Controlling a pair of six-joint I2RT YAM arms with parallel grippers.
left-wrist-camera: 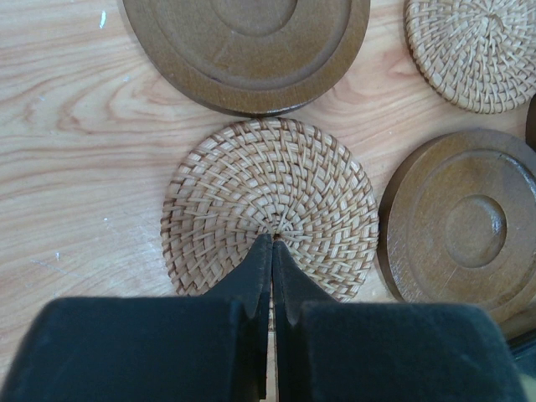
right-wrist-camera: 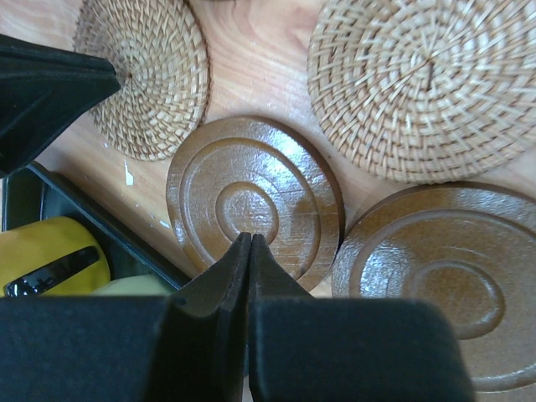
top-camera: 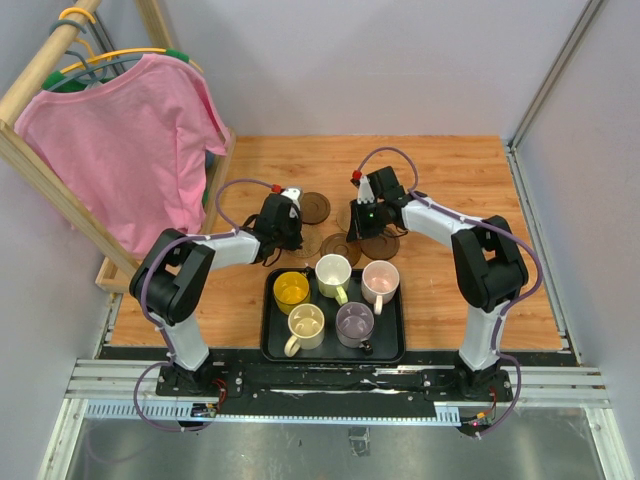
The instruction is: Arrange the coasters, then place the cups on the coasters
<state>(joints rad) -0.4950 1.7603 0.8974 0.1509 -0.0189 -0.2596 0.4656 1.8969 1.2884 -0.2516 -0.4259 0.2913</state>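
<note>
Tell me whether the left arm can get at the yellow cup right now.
Probably yes: the yellow cup sits in the tray's far-left corner, close to the left gripper, nothing over it. The shut jaws would need to open first.

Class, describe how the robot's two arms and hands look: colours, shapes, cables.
The left arm and right arm have white links, black joints and looping purple cables. The left hand and right hand have matte black fingers tapering to points.
</note>
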